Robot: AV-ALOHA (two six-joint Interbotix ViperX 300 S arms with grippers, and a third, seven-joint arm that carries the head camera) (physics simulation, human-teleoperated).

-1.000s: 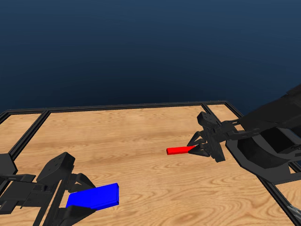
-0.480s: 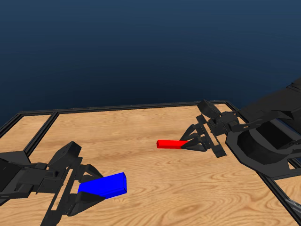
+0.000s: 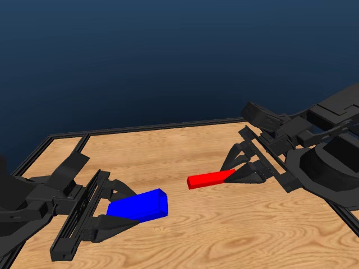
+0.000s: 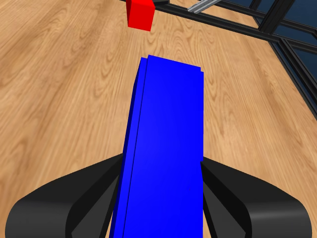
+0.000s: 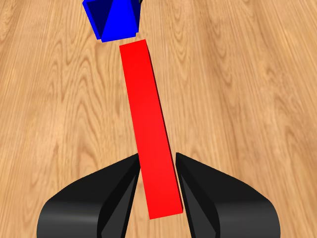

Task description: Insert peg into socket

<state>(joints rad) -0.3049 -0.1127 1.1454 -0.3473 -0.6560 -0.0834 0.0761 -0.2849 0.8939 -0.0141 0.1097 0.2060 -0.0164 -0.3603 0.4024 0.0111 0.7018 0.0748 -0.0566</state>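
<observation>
Left gripper (image 3: 120, 213) sits low at the robot's left, its black fingers (image 4: 99, 191) closed against both flat sides of the socket (image 3: 138, 205). The socket is a bright blue block, clamped at its rear end, with its free end projecting toward the middle of the tabletop (image 3: 185, 235). In the left wrist view the socket (image 4: 163, 153) runs straight out between the fingers, contact visible on both sides.

Right gripper (image 3: 238, 171) reaches in from the robot's right. Its fingers (image 5: 121, 191) are closed on the peg (image 3: 210, 179), a thin red bar gripped near its rear end, most of its length sticking out toward the socket. In the right wrist view the peg (image 5: 148, 134) lies slightly skewed between the fingers, not quite in line with them.

Both pieces look lifted clear of the wood, though the head view gives no clean shadow to confirm height; call that probable.

Peg tip and socket mouth face each other across a short gap near the tabletop's middle, near but not touching. From the right wrist the socket's end face (image 5: 115, 19) shows just beyond the peg tip, offset a little to one side. From the left wrist the peg's end (image 4: 140, 14) appears beyond the socket, likewise offset from its axis.

Black frame rail (image 3: 168, 126) borders the tabletop's far edge.
</observation>
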